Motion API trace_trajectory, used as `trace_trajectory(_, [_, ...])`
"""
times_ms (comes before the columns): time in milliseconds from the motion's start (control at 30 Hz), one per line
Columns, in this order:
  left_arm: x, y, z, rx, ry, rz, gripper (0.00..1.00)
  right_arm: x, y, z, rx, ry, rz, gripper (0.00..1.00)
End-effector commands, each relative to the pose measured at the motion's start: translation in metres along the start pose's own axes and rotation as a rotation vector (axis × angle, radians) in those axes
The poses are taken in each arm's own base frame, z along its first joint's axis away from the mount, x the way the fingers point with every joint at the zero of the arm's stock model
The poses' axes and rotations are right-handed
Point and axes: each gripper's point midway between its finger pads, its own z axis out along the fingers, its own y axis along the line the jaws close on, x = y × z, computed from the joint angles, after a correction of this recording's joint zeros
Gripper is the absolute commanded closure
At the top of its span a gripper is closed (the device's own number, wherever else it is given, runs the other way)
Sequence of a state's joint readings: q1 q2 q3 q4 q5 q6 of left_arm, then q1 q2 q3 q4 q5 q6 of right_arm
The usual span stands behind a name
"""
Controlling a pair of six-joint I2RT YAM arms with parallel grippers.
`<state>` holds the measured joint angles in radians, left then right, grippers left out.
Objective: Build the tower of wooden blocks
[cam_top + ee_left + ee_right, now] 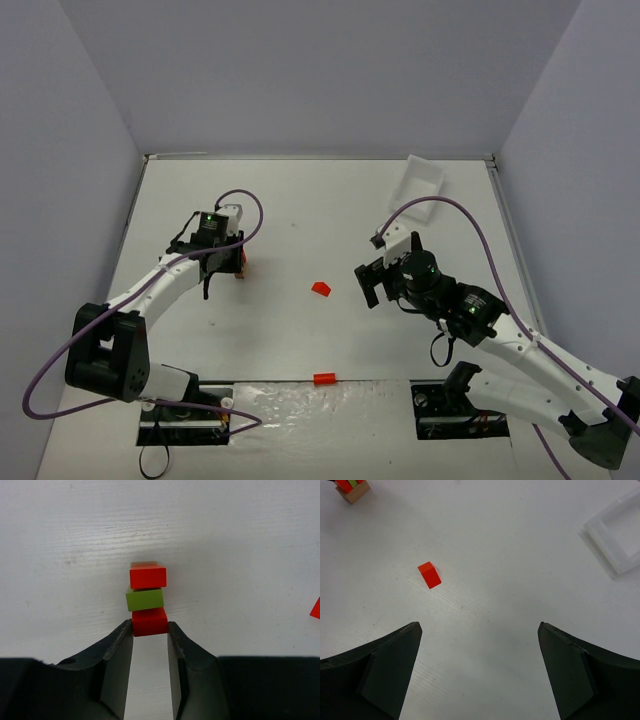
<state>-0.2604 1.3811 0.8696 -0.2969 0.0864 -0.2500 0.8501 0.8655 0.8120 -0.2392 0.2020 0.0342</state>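
The wood block tower (146, 592) stands on the white table and is seen from above in the left wrist view: a tan block at the base, then red, lime green, and a red block (149, 621) on top. My left gripper (150, 626) has both fingers against the sides of that top red block. In the top view the tower (241, 268) is mostly hidden under the left gripper (230, 258). It also shows in the right wrist view (352, 489). My right gripper (480, 626) is wide open and empty over the table. A loose red block (429, 574) lies ahead of it to the left.
The loose red block (321, 288) lies mid-table between the arms. Another red block (324, 379) lies at the table's near edge. A white rectangular tray (421, 180) sits at the back right and shows in the right wrist view (607, 545).
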Motion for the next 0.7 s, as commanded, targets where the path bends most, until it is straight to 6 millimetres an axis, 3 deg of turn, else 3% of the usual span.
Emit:
trace_trajectory(0, [-0.0259,-0.002,-0.0031,0.01,-0.07,0.008,1.0,-0.0346,-0.0009,-0.0015,0.006,-0.099,0.049,0.0])
trace_trajectory(233, [-0.0264,-0.0027,-0.0023,0.01,-0.069,0.005,0.98,-0.0335,-0.0004,-0.0014,0.003,-0.098,0.05,0.0])
trace_trajectory(667, [-0.0243,0.0026,-0.0044,-0.017,-0.062,0.001,0.69,-0.0313,0.0012,-0.0005,-0.005,-0.093,0.054,0.0])
